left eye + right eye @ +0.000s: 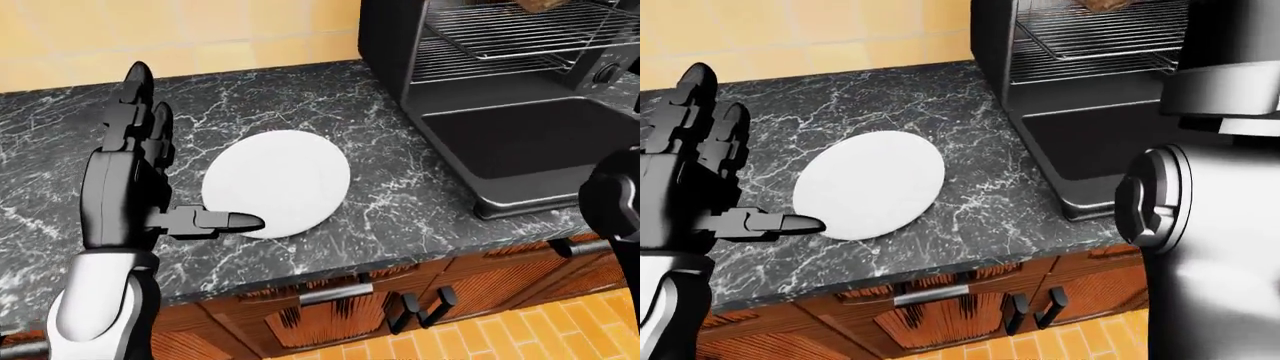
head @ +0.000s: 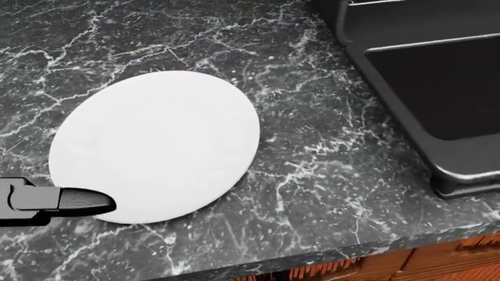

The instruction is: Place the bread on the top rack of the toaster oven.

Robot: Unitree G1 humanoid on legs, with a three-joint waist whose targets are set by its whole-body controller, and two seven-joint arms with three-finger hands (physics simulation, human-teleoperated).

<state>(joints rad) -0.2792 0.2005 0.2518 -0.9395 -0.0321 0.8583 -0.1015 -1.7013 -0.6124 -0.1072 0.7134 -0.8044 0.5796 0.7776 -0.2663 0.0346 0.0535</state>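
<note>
the countertop [image 1: 300,97] of dark veined marble fills most of each view, cabinets [image 1: 330,307] below it. the toaster oven [image 1: 385,45] sits at the right of the eye views, door [image 1: 520,142] dropped flat onto the counter, two wire racks showing inside. top rack [image 1: 510,26]: a brown thing, read as the bread [image 1: 540,4], sits at the very top edge of the left-eye view, apparently on or just over this rack; cropped, so contact cannot be confirmed. lower rack [image 1: 480,60]: nothing on the part that shows.

white plate [image 2: 156,140] lies left of the oven door, apart from it; nothing on it.

left hand [image 1: 135,180] is raised beside the plate, fingers straight and close together, only the thumb out to the side, thumb tip just over the plate's near rim in the head view; it holds nothing. right arm [image 1: 1210,195] fills the right of the right-eye view; the right hand itself is hidden, so whether it grips or has let go cannot be told.

risks, as judgement:
- if the bread is only at the rack's outer edge, a pull-back of the right hand could drag it off onto the door.
- the left thumb is close to the plate rim; a drop of that arm could nudge or tip the plate.
- the right forearm passes above the open door; a low retreat could strike it.
</note>
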